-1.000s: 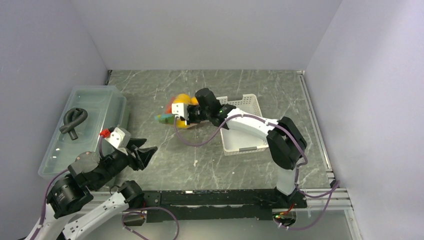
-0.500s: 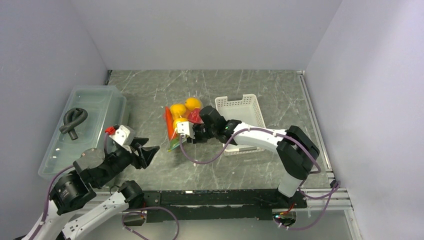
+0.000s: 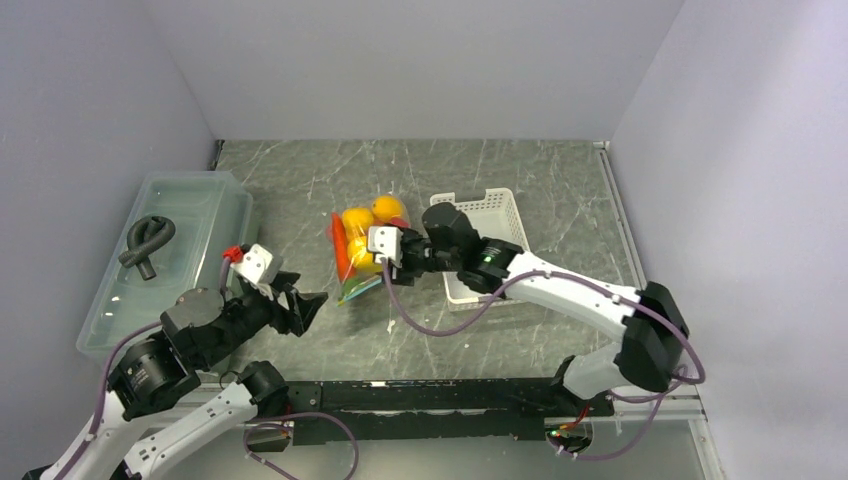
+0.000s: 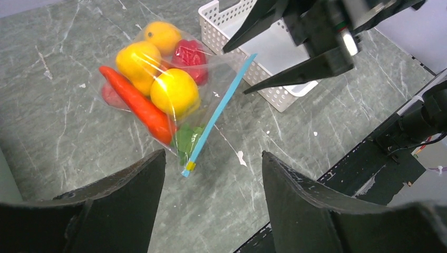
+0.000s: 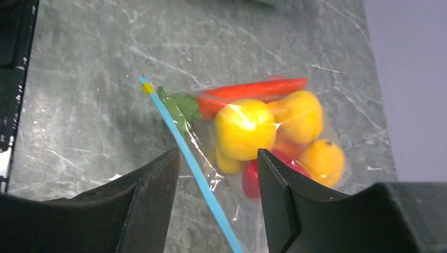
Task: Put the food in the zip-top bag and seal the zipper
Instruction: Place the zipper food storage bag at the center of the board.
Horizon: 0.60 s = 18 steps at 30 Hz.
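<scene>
The clear zip-top bag point(image 3: 358, 252) lies flat on the table with the food point(image 4: 158, 84) inside it: yellow and orange round fruits, a carrot, a red pepper and a green leaf. Its teal-blue zipper point(image 4: 219, 113) runs along the edge that faces the black rail, with a small yellow tab point(image 5: 147, 88) at the near end. My right gripper point(image 5: 219, 153) stands open over the far part of the zipper point(image 5: 195, 168), which passes between the jaws untouched. My left gripper point(image 4: 213, 154) is open and holds nothing, hanging short of the bag's near corner.
A white perforated basket point(image 3: 490, 215) stands just right of the bag, under the right arm. A translucent lidded bin point(image 3: 205, 195) with a black hose piece point(image 3: 147, 243) on it sits at the left. The black rail point(image 3: 430, 395) borders the near edge.
My right gripper has opened and let go of the bag, which went from lifted to lying on the table. The right arm drew back toward the near right. The left gripper opened wider.
</scene>
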Each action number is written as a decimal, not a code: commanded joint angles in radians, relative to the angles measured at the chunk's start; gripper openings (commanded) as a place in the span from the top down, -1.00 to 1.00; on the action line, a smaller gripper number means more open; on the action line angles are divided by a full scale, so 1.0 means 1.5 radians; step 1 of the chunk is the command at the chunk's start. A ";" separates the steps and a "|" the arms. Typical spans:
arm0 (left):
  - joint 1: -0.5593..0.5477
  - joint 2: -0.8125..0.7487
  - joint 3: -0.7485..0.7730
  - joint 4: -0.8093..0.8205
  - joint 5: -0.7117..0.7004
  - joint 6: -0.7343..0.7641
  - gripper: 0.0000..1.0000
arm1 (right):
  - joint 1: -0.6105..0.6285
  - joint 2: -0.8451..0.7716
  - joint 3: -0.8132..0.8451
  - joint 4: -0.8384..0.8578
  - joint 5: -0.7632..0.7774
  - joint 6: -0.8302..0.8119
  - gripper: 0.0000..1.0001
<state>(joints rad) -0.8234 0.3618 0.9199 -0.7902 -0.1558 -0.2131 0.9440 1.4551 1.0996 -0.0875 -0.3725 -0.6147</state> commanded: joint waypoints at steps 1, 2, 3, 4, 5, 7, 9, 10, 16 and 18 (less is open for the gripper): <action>0.003 0.011 0.003 0.019 -0.016 -0.020 -0.46 | 0.000 -0.075 -0.010 -0.021 0.033 0.053 -0.20; 0.003 0.013 0.003 0.019 -0.018 -0.020 -0.48 | 0.000 -0.094 -0.024 -0.010 0.047 0.065 -0.25; 0.003 0.016 0.003 0.019 -0.023 -0.021 -0.62 | -0.001 -0.113 -0.039 0.002 0.062 0.081 -0.29; 0.003 0.020 0.005 0.019 -0.025 -0.022 -0.89 | -0.003 -0.130 -0.054 0.005 0.075 0.096 -0.30; 0.002 0.023 0.006 0.019 -0.027 -0.023 -0.98 | -0.005 -0.148 -0.061 0.001 0.089 0.109 -0.30; 0.003 0.035 0.010 0.019 -0.023 -0.022 -0.99 | -0.009 -0.178 -0.081 0.006 0.120 0.143 -0.31; 0.003 0.049 0.017 0.015 -0.026 -0.025 -0.99 | -0.014 -0.205 -0.097 0.005 0.158 0.184 -0.31; 0.002 0.056 0.021 0.012 -0.033 -0.027 -0.99 | -0.018 -0.219 -0.104 0.004 0.178 0.205 -0.34; 0.003 0.090 0.040 0.026 -0.029 -0.036 -0.99 | -0.034 -0.316 -0.146 -0.017 0.299 0.334 -0.64; 0.002 0.100 0.044 0.034 -0.045 -0.045 -0.99 | -0.036 -0.348 -0.162 -0.027 0.339 0.369 -0.72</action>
<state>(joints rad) -0.8234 0.4881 0.9371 -0.7898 -0.1829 -0.2417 0.8970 1.0355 0.8883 -0.1268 -0.0273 -0.2310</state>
